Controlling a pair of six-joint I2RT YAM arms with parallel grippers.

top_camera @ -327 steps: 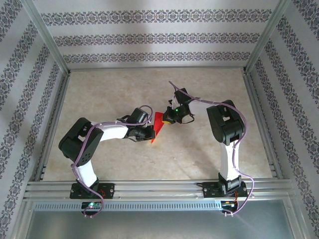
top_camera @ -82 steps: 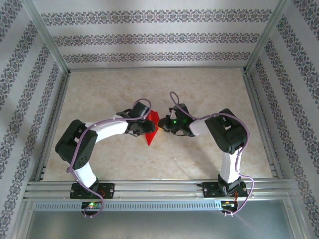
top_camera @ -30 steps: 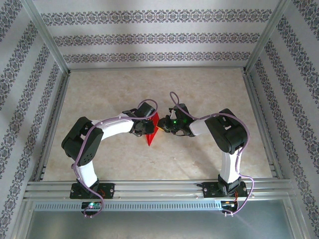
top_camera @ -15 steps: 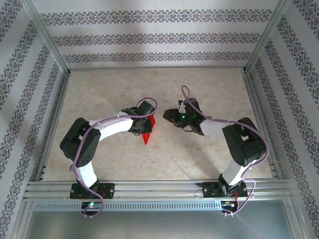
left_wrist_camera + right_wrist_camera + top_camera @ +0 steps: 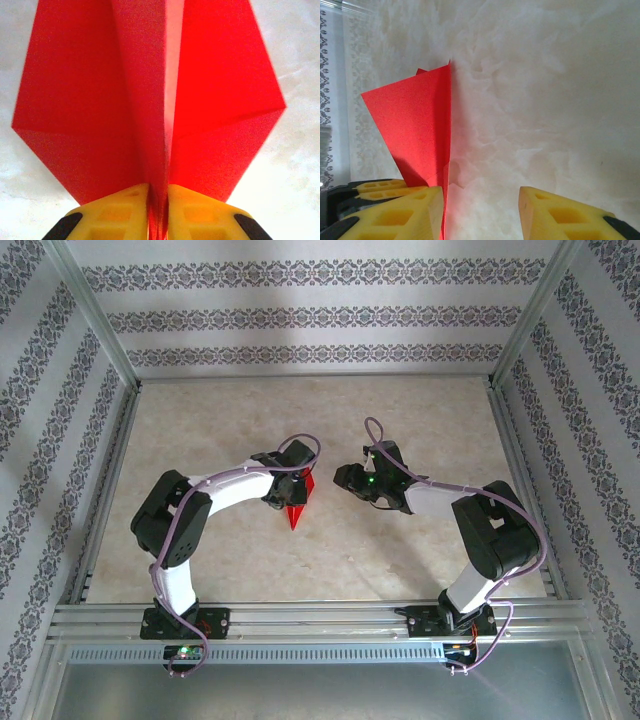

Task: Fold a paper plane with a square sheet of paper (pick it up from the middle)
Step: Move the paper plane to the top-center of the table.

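With the left gripper (image 5: 291, 490) loosely straddling the red paper plane's spine, the top view shows the dart near the middle of the worktop (image 5: 400, 400), sharp tip pointing toward the near edge. The left arm curves up from its base with the elbow pushed out to the left and the wrist turned in toward the centre. The right gripper (image 5: 346, 478) stands apart from the paper on its right, facing it, at the end of a low forearm reaching leftward.

From the left wrist, the left gripper (image 5: 158, 192) is slightly open around the central fold of the paper plane (image 5: 95, 100), with a wing spreading to either side. This placing probably keeps the centre crease between the fingers and offers the wings to the other arm.

From the right wrist, the right gripper (image 5: 480, 200) is parted to a moderate width, with bare worktop (image 5: 545, 100) between its jaws and nothing held. The paper plane (image 5: 415, 130) stands edge-on just beside one finger; whether they touch I cannot tell. The placing suggests it is lined up for the next pinch.
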